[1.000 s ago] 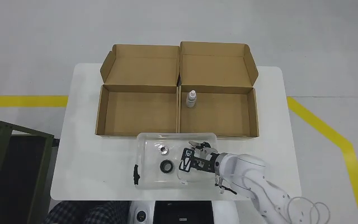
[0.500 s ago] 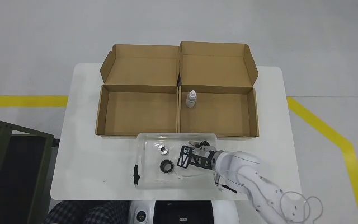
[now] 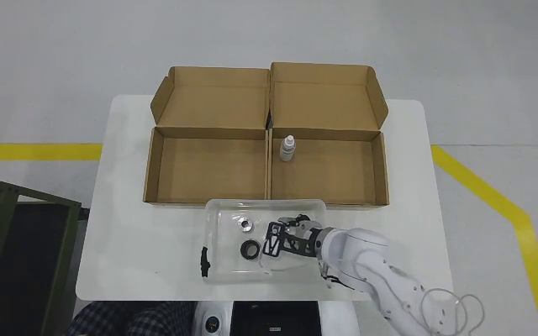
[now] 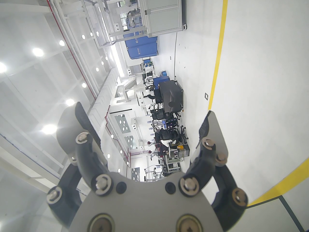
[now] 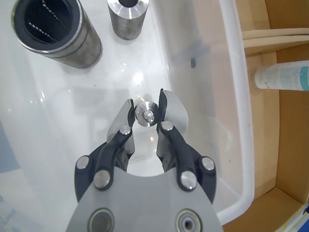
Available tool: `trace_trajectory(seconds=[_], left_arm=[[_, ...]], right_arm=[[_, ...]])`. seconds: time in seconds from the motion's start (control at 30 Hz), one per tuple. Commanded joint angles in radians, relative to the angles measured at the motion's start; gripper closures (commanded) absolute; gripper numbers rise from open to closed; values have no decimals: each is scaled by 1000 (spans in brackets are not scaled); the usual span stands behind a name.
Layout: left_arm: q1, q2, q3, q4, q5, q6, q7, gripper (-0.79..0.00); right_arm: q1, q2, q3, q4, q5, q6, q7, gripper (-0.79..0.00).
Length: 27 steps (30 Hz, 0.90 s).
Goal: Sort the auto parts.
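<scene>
A clear plastic bin point(image 3: 220, 208) sits at the table's front edge. Inside it my right gripper point(image 3: 277, 238) points left at a slant, shut on a small round metal stud point(image 5: 147, 118), with the jaws point(image 5: 145, 105) pressed against both its sides. Close by stand a large steel linear bearing point(image 5: 56, 27) with a black bore and a smaller steel bushing point(image 5: 127, 8); both also appear from above as bearing point(image 3: 250, 249) and bushing point(image 3: 245, 225). My left gripper point(image 4: 144, 112) is open and holds nothing, aimed away from the table at the room.
Two open cardboard boxes lie behind the bin, the left box point(image 3: 206, 168) and the right box point(image 3: 328, 172). A white bottle point(image 3: 287, 149) stands in the right box. A small black part point(image 3: 203, 260) rests at the bin's left edge.
My right gripper has shifted a little to the left inside the bin, closer to the bearing. Nothing else has moved.
</scene>
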Motion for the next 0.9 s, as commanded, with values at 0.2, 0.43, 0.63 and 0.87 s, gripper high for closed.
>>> trace_trajectory(seconds=[0.2, 0.43, 0.63, 0.87], left_arm=[[0, 0, 0, 0, 0, 0, 0, -785], [0, 0, 0, 0, 0, 0, 0, -785], [0, 0, 0, 0, 0, 0, 0, -785], [0, 0, 0, 0, 0, 0, 0, -785]], right_arm=[[-25, 6, 17, -29, -1, -15, -98, 0], [-72, 16, 63, -66, 17, 0, -272, 0], [-119, 24, 111, -91, 63, 5, -447, 0], [-146, 29, 159, -80, 129, 8, -614, 0]])
